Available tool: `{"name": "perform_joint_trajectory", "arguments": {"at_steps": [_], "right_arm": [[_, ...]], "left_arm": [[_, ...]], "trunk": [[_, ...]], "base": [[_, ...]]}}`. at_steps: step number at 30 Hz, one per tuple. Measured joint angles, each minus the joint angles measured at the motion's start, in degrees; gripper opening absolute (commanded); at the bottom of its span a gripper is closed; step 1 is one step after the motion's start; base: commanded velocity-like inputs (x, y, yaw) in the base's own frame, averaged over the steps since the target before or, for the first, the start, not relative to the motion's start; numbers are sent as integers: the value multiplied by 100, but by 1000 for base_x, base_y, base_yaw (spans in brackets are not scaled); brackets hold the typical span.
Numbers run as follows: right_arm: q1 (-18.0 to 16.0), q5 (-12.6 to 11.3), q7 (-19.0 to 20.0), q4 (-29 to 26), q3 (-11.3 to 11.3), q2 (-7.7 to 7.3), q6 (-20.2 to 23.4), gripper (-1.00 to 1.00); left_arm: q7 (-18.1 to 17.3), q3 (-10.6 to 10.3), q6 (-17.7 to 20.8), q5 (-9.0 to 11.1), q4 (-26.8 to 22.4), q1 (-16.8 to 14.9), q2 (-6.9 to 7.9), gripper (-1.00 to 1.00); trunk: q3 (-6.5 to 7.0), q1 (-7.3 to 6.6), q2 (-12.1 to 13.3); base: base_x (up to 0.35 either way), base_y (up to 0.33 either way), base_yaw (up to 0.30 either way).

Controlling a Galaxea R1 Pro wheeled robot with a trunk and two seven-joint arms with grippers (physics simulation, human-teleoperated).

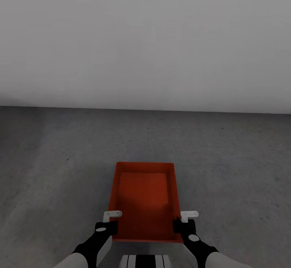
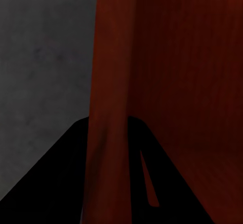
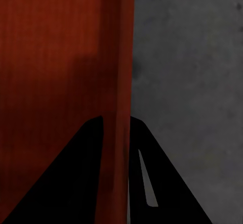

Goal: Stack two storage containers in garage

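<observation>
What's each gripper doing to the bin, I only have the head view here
Observer: In the left wrist view, the left gripper has one finger on each side of the storage container's side wall.
Operator: And the right one?
Observer: Same: the right gripper straddles the opposite wall, one finger inside the bin, one outside.
Operator: What's under the bin?
Observer: Past each wall, both wrist views show mottled grey concrete floor.

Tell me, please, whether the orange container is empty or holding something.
Empty: the head view shows the storage container's bare orange bottom, open side up, nothing inside.
</observation>
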Motion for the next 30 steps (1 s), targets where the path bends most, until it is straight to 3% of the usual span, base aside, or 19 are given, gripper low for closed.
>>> {"name": "perform_joint_trajectory", "arguments": {"at_steps": [10, 18, 23, 27, 28, 29, 30], "right_arm": [[0, 1, 0, 0, -1, 0, 0, -100], [1, 26, -8, 10, -21, 16, -11, -100], [1, -24, 6, 7, 35, -2, -7, -100], [0, 95, 23, 2, -77, -6, 2, -100], [-1, 147, 31, 1, -124, -7, 5, -100], [3, 103, 5, 20, -73, -10, -17, 100], [1, 74, -13, 14, -99, -8, -17, 100]], "left_arm": [[0, -1, 0, 1, -1, 0, 0, -100], [-9, -250, -1, 242, -12, 12, 59, -100], [-3, -182, -4, 177, -13, 17, 32, -100], [1, -111, -5, 119, -9, 19, 14, -100], [0, -108, -7, 121, -8, 19, 13, 100], [23, -80, -6, 94, -19, 16, 9, 100], [26, -50, -5, 65, -18, 16, 10, 100]], "trunk": [[0, 0, 0], [0, 0, 0], [0, 0, 0], [0, 0, 0], [0, 0, 0], [0, 0, 0], [0, 0, 0]], "base": [[0, 0, 0], [0, 0, 0], [0, 0, 0], [0, 0, 0], [0, 0, 0], [0, 0, 0], [0, 0, 0]]}}
